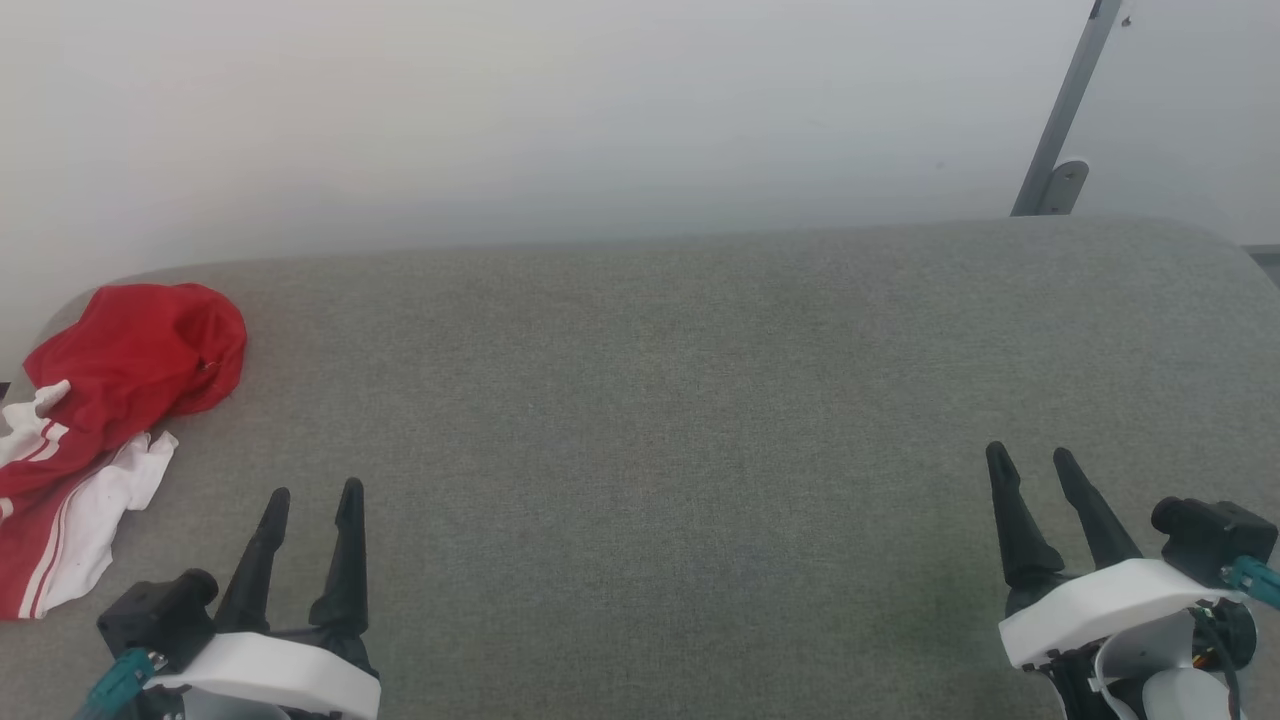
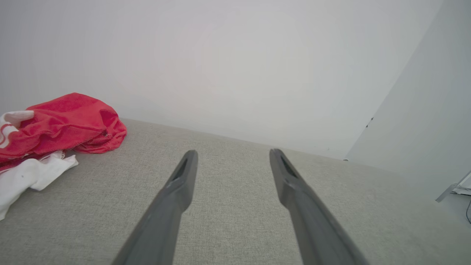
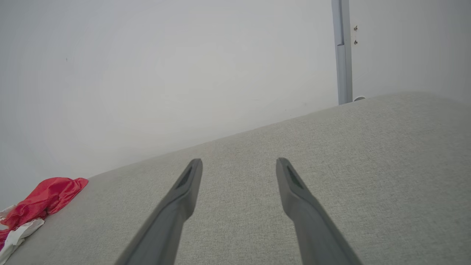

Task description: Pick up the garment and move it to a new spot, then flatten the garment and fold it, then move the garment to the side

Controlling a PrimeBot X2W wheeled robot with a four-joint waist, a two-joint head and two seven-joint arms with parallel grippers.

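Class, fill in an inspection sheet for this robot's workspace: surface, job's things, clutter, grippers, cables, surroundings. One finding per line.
Surface: grey fabric surface, flat, with rounded far corners.
Job's things: garment, red with white striped parts, crumpled in a heap at the left edge, untouched.
Clutter: nothing seen.
Grippers: left gripper and right gripper are both open and empty, at the near corners, apart from the garment.
Cables: teal lead at the left wrist; another at the right wrist.
Surroundings: pale wall behind; grey post at the far right.
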